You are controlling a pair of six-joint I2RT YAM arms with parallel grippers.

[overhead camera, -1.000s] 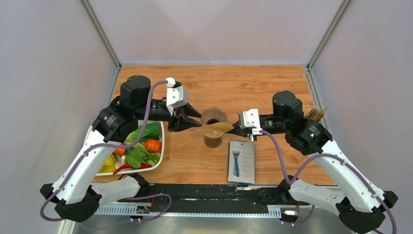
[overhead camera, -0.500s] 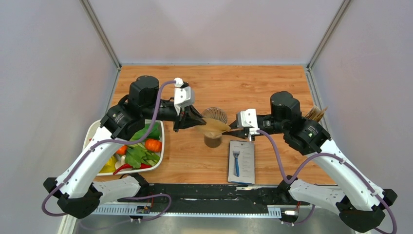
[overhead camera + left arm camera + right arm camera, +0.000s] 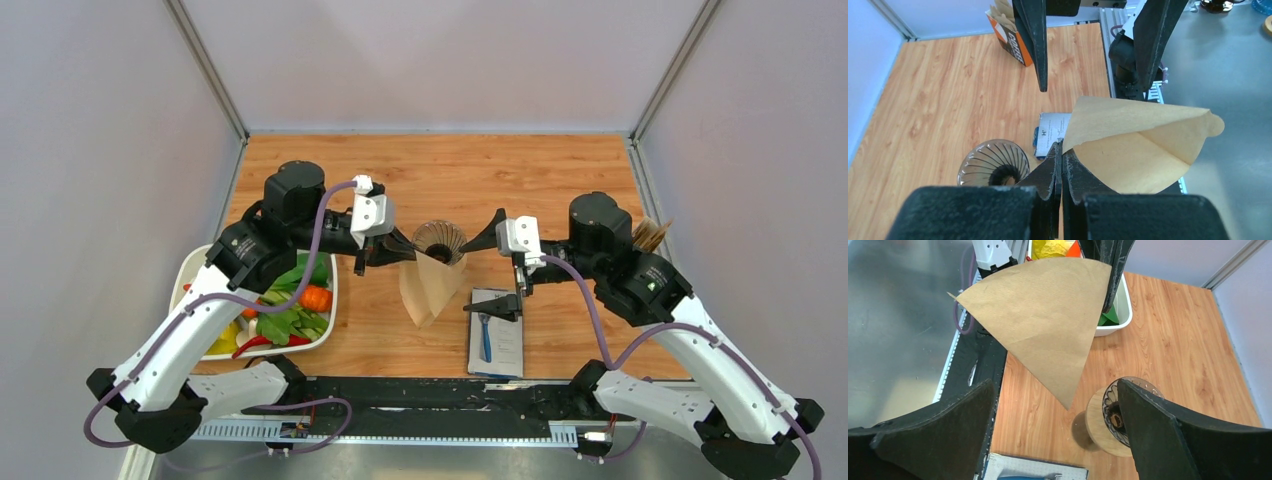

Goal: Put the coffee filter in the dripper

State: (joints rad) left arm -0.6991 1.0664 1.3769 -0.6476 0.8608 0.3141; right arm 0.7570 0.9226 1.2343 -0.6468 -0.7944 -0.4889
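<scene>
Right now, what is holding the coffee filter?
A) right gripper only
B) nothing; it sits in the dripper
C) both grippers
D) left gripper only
D: the left gripper is pinched shut on an edge of the coffee filter, which hangs outside the dripper, while the right gripper stands wide open, clear of the paper.

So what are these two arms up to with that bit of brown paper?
They are working on getting a paper coffee filter into the dripper. The left gripper is pinched shut on one corner of the filter, which hangs in the air next to the dripper, not inside it. The right gripper stands wide open beside the filter, gripping nothing. The dripper sits empty on the wooden table between the arms.
</scene>
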